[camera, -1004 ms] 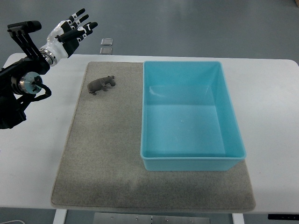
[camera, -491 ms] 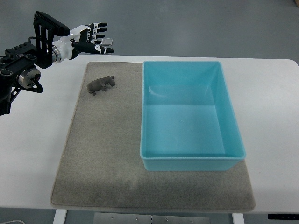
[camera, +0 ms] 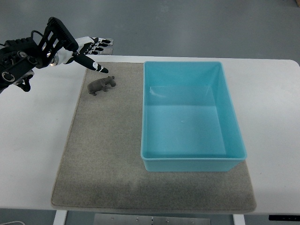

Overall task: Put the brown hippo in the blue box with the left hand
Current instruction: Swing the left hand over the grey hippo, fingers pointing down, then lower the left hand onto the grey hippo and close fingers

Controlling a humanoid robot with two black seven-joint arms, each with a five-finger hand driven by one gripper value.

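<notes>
A small brown hippo (camera: 101, 85) stands on the grey mat (camera: 103, 154) near its far left corner, head pointing right toward the blue box (camera: 190, 117). The box is empty and sits on the right half of the mat. My left hand (camera: 93, 54) comes in from the upper left. Its fingers are spread and hold nothing. It hovers just behind and above the hippo, thumb tip close to the hippo's back, not touching it. The right arm is out of view.
The mat lies on a white table (camera: 33, 140). Two small clear objects (camera: 108, 43) lie on the floor beyond the table's far edge, partly behind my left hand. Bare mat stretches in front of the hippo and the box.
My left hand has swung right and down from above the table's far left corner to just behind the hippo. The hippo and box have not moved.
</notes>
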